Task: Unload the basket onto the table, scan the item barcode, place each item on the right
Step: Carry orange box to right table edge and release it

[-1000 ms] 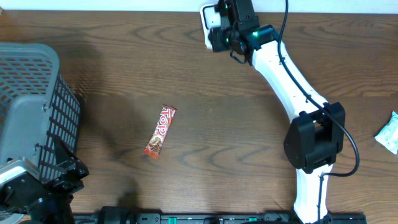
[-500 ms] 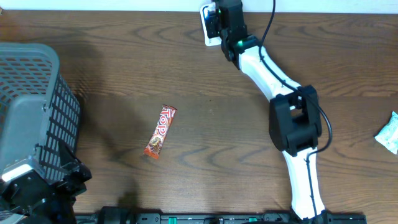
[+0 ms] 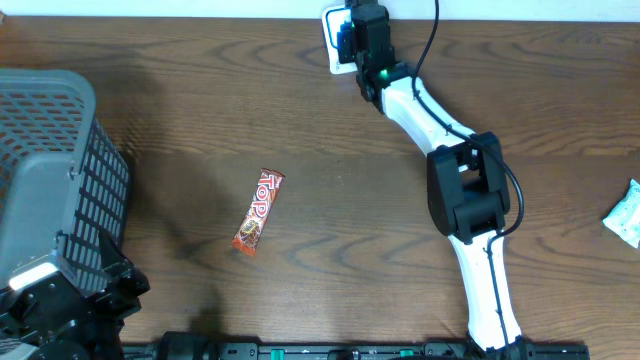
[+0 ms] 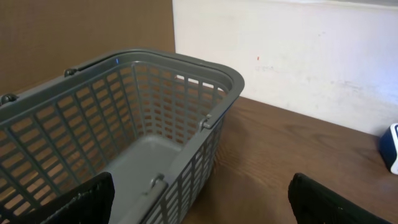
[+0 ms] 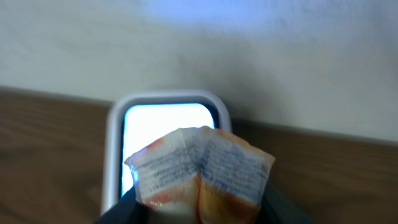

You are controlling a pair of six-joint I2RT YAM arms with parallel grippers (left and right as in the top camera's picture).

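My right gripper (image 5: 202, 210) is shut on the item, a crinkled orange and white packet (image 5: 202, 167) with fine print on its back. It holds the packet upright just in front of the scanner (image 5: 163, 118), a white rounded box with a lit window. From overhead the right gripper (image 3: 360, 35) sits at the scanner (image 3: 331, 42) by the table's far edge, and the packet is hidden under it. My left gripper (image 4: 199, 202) stands open beside the basket with nothing between its fingers.
A grey mesh basket (image 3: 50, 170) stands at the left edge, its rim (image 4: 205, 68) close ahead of the left wrist. A red Top bar (image 3: 258, 212) lies mid-table. A white wrapped packet (image 3: 625, 215) lies at the right edge.
The right arm has swung its elbow leftward and brought the gripper with the packet squarely up to the scanner. The left arm has stayed almost still.
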